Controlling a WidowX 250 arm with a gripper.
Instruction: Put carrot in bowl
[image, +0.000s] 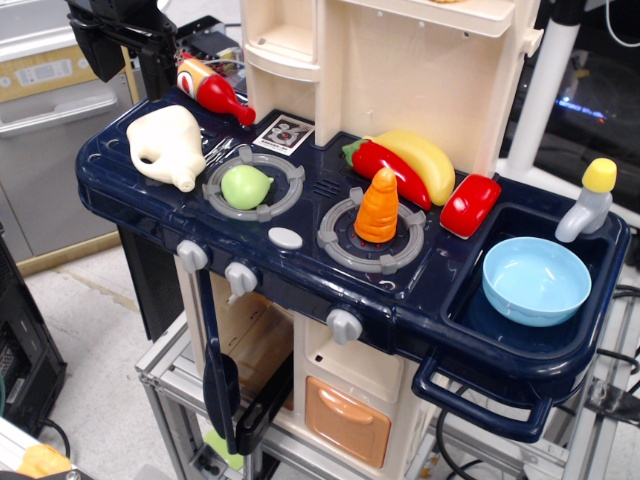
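Observation:
The orange carrot (378, 207) stands upright on the right burner (371, 237) of the dark blue toy stove top. The light-blue bowl (536, 281) sits empty in the sink basin at the right. My black gripper (150, 75) hangs at the far top left, above the stove's back left corner, far from the carrot and the bowl. Its jaws are dark and partly cut off by the frame edge, but they stand wide open. It holds nothing that I can see.
A red chili pepper (388, 170) and yellow banana (425, 162) lie behind the carrot. A red block (470, 205) lies beside the sink. A green fruit (245, 186) sits on the left burner, a cream jug (168, 147) and ketchup bottle (213, 92) at left, a faucet (590, 200) at right.

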